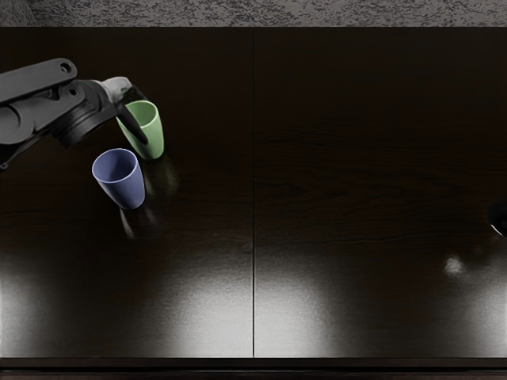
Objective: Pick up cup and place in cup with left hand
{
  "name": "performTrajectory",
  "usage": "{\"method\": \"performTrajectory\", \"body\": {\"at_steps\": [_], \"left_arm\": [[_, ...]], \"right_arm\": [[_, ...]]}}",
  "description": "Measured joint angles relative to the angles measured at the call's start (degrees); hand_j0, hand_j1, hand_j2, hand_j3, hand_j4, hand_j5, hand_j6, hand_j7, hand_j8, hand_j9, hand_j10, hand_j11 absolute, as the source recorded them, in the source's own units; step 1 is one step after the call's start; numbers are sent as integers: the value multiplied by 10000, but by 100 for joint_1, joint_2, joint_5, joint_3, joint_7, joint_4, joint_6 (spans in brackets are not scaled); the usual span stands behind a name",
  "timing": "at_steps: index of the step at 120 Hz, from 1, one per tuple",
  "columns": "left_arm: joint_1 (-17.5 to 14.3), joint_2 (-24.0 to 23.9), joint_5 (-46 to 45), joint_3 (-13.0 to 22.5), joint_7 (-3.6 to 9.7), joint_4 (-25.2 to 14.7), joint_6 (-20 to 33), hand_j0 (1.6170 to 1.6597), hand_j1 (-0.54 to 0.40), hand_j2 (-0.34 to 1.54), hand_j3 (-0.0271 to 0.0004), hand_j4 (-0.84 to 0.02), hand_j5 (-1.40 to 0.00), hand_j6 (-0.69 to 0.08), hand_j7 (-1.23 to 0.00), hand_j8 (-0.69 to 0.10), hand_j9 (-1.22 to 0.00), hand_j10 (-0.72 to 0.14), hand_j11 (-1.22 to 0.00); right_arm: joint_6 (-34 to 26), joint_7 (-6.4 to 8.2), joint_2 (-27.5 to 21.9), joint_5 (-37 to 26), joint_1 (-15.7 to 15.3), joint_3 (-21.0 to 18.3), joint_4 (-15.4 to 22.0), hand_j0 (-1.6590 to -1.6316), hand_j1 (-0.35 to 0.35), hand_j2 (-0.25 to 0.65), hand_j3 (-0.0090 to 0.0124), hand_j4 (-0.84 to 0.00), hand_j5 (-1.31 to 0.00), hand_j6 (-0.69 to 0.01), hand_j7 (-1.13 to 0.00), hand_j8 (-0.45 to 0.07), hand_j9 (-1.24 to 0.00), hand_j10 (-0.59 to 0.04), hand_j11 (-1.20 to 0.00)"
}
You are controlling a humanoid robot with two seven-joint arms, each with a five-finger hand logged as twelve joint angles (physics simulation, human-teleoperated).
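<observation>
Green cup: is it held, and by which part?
Can't be told: the left hand is at the upper part of the green cup, grip unclear.

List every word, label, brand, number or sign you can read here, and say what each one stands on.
None: no readable text shows on the green cup, the blue cup, the left arm or the table.

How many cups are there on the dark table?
2. The tapered light-green cup is at the left hand; the tapered blue cup is below it in the picture, slightly left. The arm might hide another.
</observation>
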Motion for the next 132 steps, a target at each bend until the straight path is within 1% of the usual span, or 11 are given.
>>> {"method": "performTrajectory", "body": {"at_steps": [20, 31, 45, 50, 61, 67, 80, 88, 103, 117, 132], "left_arm": [[-166, 78, -21, -3, 0, -21, -52, 16554, -1743, 1277, 0, -3602, -6114, -2546, -6001, -2739, -6077, -4503, -6092], [-269, 220, -39, -14, -1, -36, -172, 16554, -1623, 1155, 0, -3516, -6190, -2448, -5979, -2740, -6074, -4467, -6088], [-372, 261, -66, -57, 0, -48, -360, 16552, -1399, 971, 0, -3675, -6196, -2713, -5888, -2924, -6071, -4441, -6080], [-440, 331, -66, -69, -1, -50, -442, 16554, -1490, 1002, 0, -3745, -6193, -2725, -5946, -2968, -6072, -4441, -6083], [-520, 372, -80, -82, 0, -52, -596, 16552, -1745, 1150, 0, -3433, -6222, -2386, -6036, -2728, -6103, -4396, -6116], [-594, 445, -89, -85, 0, -53, -676, 16551, -1692, 1110, 0, -3518, -6246, -2461, -6094, -2796, -6109, -4384, -6124], [-670, 474, -95, -89, 1, -53, -873, 16550, -2143, 1408, 0, -3207, -6217, -2146, -6113, -2528, -6136, -4375, -6149], [-714, 525, -113, -89, 1, -54, -976, 16544, -1858, 1220, 0, -3259, -6331, -2190, -6174, -2657, -6147, -4350, -6159], [-814, 642, -119, -90, 1, -53, -1167, 16547, -1841, 1216, 0, -3308, -6313, -2244, -6158, -2705, -6136, -4391, -6145], [-871, 746, -147, -91, 2, -54, -1404, 16541, -2438, 1931, 0, -2910, -6449, -1928, -6307, -2462, -6249, -4380, -6260], [-880, 863, -169, -90, 3, -74, -1626, 16508, -3144, 2615, 0, -2232, -6730, -1273, -6512, -1923, -6409, -4254, -6428]], "right_arm": [[0, 0, 0, -1, 0, 0, 0, -16581, -3489, -2, 0, 0, 1, 6, 0, 4, 0, 2, 0], [0, 0, 0, 0, 0, 0, 0, -16581, -3489, -3, 0, 0, 1, 5, 0, 4, 0, 2, 0], [0, 0, 0, 0, 0, 0, 0, -16581, -3489, -2, 0, 1, 1, 6, 0, 4, 0, 3, 0], [0, 0, 0, 0, 0, 0, 0, -16581, -3489, -3, 0, 0, 1, 5, 0, 4, 0, 2, 0], [0, 0, 0, -1, 0, 0, 0, -16581, -3489, -3, 0, 0, 1, 5, 0, 4, 0, 2, 0], [0, 0, 0, -1, 0, 0, 0, -16581, -3489, -3, 0, 0, 1, 6, 0, 4, 0, 2, 0], [0, 0, 0, 0, 0, 0, 0, -16581, -3489, -2, 0, 0, 1, 5, 0, 4, 0, 2, 0], [0, 0, 0, 1, 0, 0, 0, -16581, -3489, -2, 0, 0, 1, 6, 0, 4, 0, 3, 0], [0, 0, 0, 1, 0, 0, 0, -16581, -3489, -2, 0, 0, 1, 6, 0, 4, 0, 2, 0], [0, 0, 0, 0, 0, 0, 0, -16581, -3489, -2, 0, 0, 1, 6, 0, 4, 0, 3, 0], [0, 0, 0, -1, 0, 0, 0, -16581, -3489, -2, 0, 0, 1, 6, 0, 4, 0, 3, 0]]}}
